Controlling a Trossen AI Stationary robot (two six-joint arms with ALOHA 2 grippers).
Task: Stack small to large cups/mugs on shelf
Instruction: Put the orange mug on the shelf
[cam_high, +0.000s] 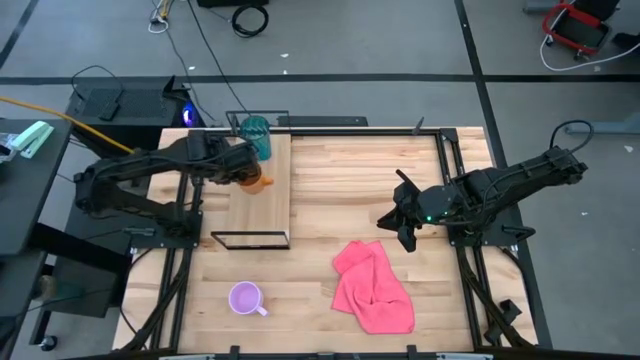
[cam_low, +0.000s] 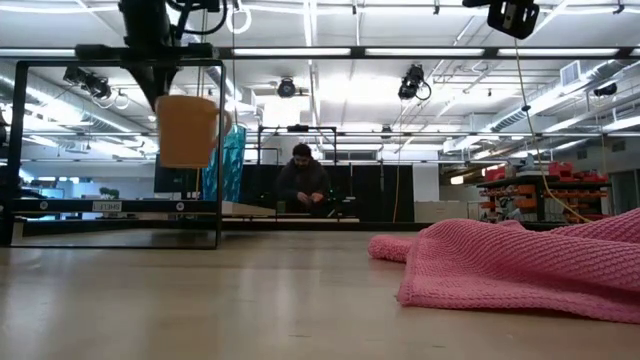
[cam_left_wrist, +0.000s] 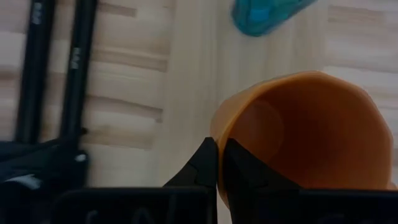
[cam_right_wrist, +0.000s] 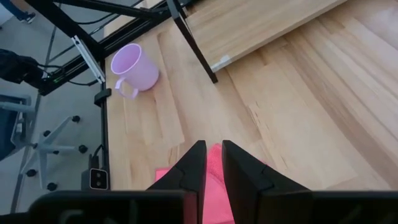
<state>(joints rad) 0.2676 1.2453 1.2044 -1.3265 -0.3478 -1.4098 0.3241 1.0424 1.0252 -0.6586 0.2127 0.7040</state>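
Observation:
My left gripper (cam_high: 247, 172) is shut on the orange mug (cam_low: 188, 130) above the shelf (cam_high: 262, 200), a light plank on a thin black frame. The mug also shows in the high view (cam_high: 260, 182) and the left wrist view (cam_left_wrist: 305, 130). The teal tumbler (cam_high: 256, 136) stands on its base at the shelf's far end, just beyond the mug (cam_left_wrist: 264, 14). The lilac mug (cam_high: 246, 298) stands upright on the table near the front edge (cam_right_wrist: 134, 67). My right gripper (cam_high: 405, 228) is slightly open and empty, hovering over the pink cloth (cam_right_wrist: 214, 186). My left gripper pinches the orange mug's rim wall (cam_left_wrist: 219, 127), one finger inside the mug (cam_left_wrist: 245, 174) and one outside (cam_left_wrist: 200, 168). The fingers come from above, pointing down. The mug hangs upright below them, lifted clear of the shelf plank (cam_low: 150, 208).
A crumpled pink cloth (cam_high: 372, 288) lies on the table right of the lilac mug. Black frame rails (cam_high: 455, 170) run along the table's sides. A person (cam_low: 303, 185) shows in the room beyond the table.

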